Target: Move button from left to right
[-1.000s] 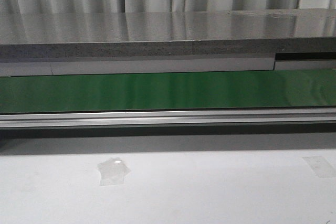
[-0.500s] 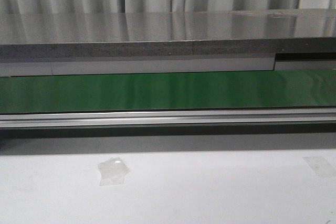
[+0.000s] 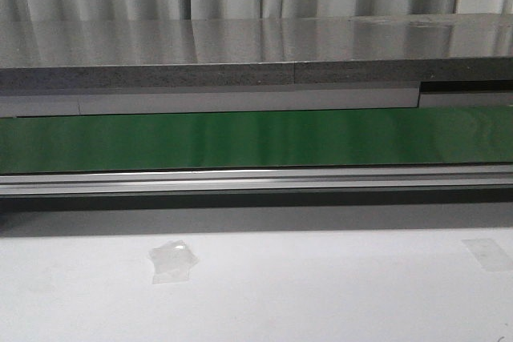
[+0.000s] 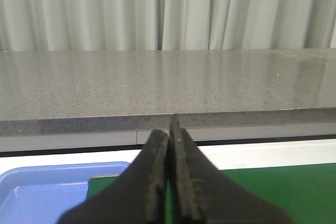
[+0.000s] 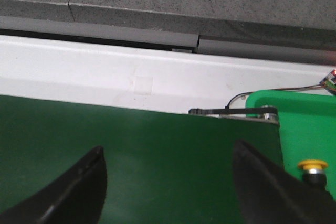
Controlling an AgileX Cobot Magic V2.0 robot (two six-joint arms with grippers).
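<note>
Left claw point(image 4: 169, 182) pressed closed, empty, parked. Right claw point(image 5: 168, 182) spread wide over belt point(image 5: 131, 150), beside button point(image 5: 313, 166), likely released.

I see open green belt point(image 5: 142, 156) between my right fingers point(image 5: 79, 182), button point(image 5: 313, 165) just off the belt end by a bright green tray point(image 5: 299, 114).

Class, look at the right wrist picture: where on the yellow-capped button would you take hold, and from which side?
Only the button cap and a sliver of dark body show, partly behind a finger of the open right gripper. Probably grip the boxy body below the cap, coming from above: flat sides suit the pads better than the round cap.
</note>
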